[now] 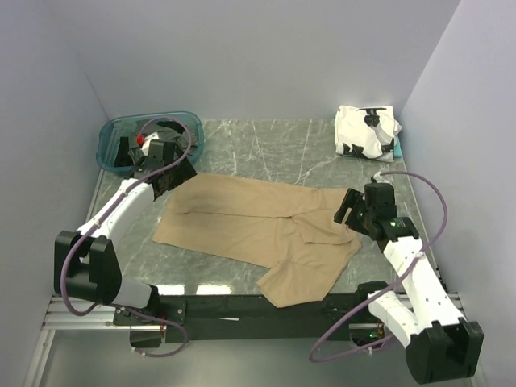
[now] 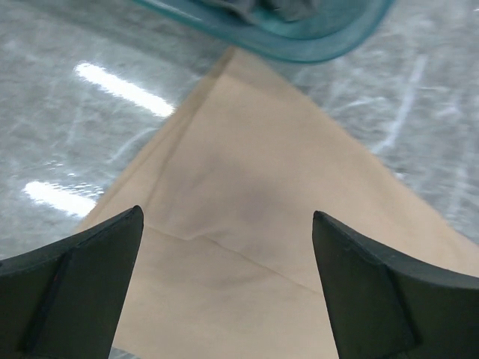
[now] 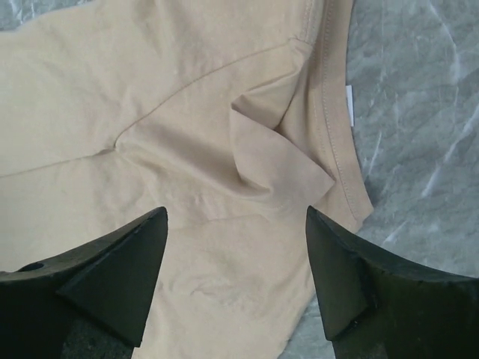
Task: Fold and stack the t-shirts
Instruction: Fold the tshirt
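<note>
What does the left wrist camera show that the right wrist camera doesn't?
Only the left wrist view shows the rim of the teal bin, with dark cloth inside, just past a corner of the tan t-shirt. Only the right wrist view shows the shirt's stitched edge, a small white tag by it and a folded flap. Both show that shirt on the marbled table under an open, empty pincer: the left pincer in one, the right pincer in the other.
</note>
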Tool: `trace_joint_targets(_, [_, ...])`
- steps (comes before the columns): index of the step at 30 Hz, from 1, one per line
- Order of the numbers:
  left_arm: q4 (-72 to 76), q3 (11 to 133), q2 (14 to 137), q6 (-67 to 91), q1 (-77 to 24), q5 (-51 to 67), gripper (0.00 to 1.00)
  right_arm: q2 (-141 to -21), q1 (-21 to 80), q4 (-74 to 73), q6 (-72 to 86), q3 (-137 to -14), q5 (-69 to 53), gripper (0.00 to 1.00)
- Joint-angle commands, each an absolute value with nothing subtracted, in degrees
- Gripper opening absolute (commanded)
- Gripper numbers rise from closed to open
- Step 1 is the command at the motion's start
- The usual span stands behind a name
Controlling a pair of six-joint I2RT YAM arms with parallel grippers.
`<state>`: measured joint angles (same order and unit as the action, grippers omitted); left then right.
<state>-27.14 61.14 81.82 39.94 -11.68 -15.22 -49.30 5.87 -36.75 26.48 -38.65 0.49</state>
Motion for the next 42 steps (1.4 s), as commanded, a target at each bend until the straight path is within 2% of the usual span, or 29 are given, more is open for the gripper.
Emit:
trace_joint_targets(1, [-21.46, 58.64, 79.37, 41.57, -12.3, -9.24, 0.99, -53.06, 6.06, -32.71, 25.75, -42.27, 0.18, 0.81])
trace_joint_targets(8, [-11.88, 54.14, 83.58, 40.96, -13.71, -2.39, 1.0, -69.5, 5.98, -24.54, 24.87, -47.81, -1.49, 0.83])
trace_joint_targets(13, [-11.25, 54.58, 90.17, 40.96, -13.71, -2.37, 0.99, -83.9, 5.98, -23.03, 24.61, -53.34, -0.44, 0.83])
trace_joint_targets(23, [-12.91, 49.4, 94.48, 42.36, -13.71, -5.27, 1.0, -102.12, 5.27, -28.46, 22.06, -66.0, 0.97, 0.82])
trace_joint_targets(30, [-15.9, 43.6, 89.13, 47.8, -13.71, -9.13, 1.0, -111.61, 5.1, -31.99, 19.52, -75.14, 0.18, 0.82])
trace_joint_targets(32, [-17.4, 42.81, 88.07, 48.43, -13.8, -10.19, 1.0, -114.51, 4.84, -33.3, 18.73, -77.86, -1.23, 0.77])
trace_joint_targets(42, [-22.31, 39.54, 79.37, 52.03, -14.85, -11.94, 0.99, -122.61, 4.57, -39.98, 10.47, -98.43, 1.04, 0.78])
